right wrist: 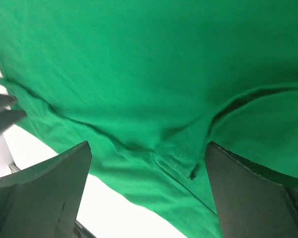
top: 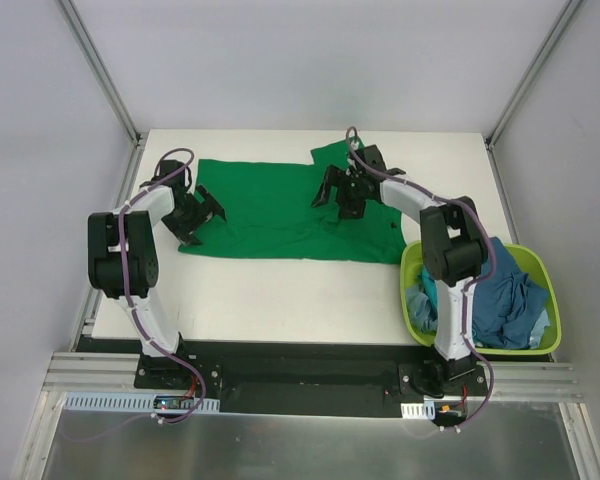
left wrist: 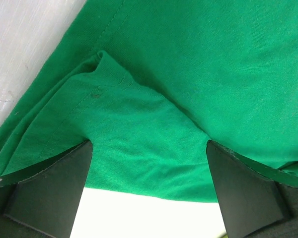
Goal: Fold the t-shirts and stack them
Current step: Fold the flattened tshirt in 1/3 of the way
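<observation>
A large bright green t-shirt (top: pixel 270 205) lies spread flat on the white table. My left gripper (top: pixel 195 215) is open at the shirt's left edge. In the left wrist view (left wrist: pixel 149 148) a folded corner of the green shirt's bottom hem lies between its black fingers (left wrist: pixel 49 191), with nothing held. My right gripper (top: pixel 345 190) is open over the right part of the shirt. In the right wrist view (right wrist: pixel 146 148) a wrinkled seam of the green shirt (right wrist: pixel 139 59) lies between its fingers (right wrist: pixel 248 196). Blue and teal t-shirts (top: pixel 505 295) lie crumpled in the basket.
A lime-green plastic basket (top: pixel 406 285) stands at the table's right front corner beside the right arm's base. White enclosure walls and metal posts surround the table. Bare white table (top: pixel 280 300) lies in front of the green shirt.
</observation>
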Available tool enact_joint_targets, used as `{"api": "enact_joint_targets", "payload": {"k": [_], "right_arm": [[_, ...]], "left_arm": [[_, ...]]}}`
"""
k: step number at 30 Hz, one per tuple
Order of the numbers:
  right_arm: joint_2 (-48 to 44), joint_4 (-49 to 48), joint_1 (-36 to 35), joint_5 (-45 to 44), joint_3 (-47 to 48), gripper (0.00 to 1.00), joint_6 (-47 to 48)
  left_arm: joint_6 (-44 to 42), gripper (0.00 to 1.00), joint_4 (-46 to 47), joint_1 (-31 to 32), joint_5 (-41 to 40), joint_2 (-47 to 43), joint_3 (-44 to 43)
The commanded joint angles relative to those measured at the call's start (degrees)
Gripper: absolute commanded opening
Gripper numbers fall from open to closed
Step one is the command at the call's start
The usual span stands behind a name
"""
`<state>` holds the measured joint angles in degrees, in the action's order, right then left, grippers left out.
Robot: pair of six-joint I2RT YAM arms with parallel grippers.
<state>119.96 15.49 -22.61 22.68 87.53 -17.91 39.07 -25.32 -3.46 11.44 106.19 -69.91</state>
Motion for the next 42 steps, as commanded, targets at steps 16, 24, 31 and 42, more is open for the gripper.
{"api": "enact_joint_targets", "payload": {"k": [16,24,31,42], "right_arm": [[-11.84,8.76,-0.68,-10.81,1.18,0.96,8.33],[-11.86,10.79,-0.68,-10.20,-10.35,0.96,7.45],[-12.20,10.88,-0.77,-10.99,-16.49,0.96,8.33],[-28.36,10.44,-6.91,-11.16,-37.15,0.96,4.56]], "left_arm": [[-2.77,0.99,-3.86,2.58,-6.70,-8.73,-1.54],[-2.68,0.99,-3.95,4.96,-4.15,0.50,-7.08],[-4.70,0.99,-5.44,4.78,-5.90,2.62,-2.53],[-0.58,0.99,-7.20,4.61,-13.64,-14.42,17.60]]}}
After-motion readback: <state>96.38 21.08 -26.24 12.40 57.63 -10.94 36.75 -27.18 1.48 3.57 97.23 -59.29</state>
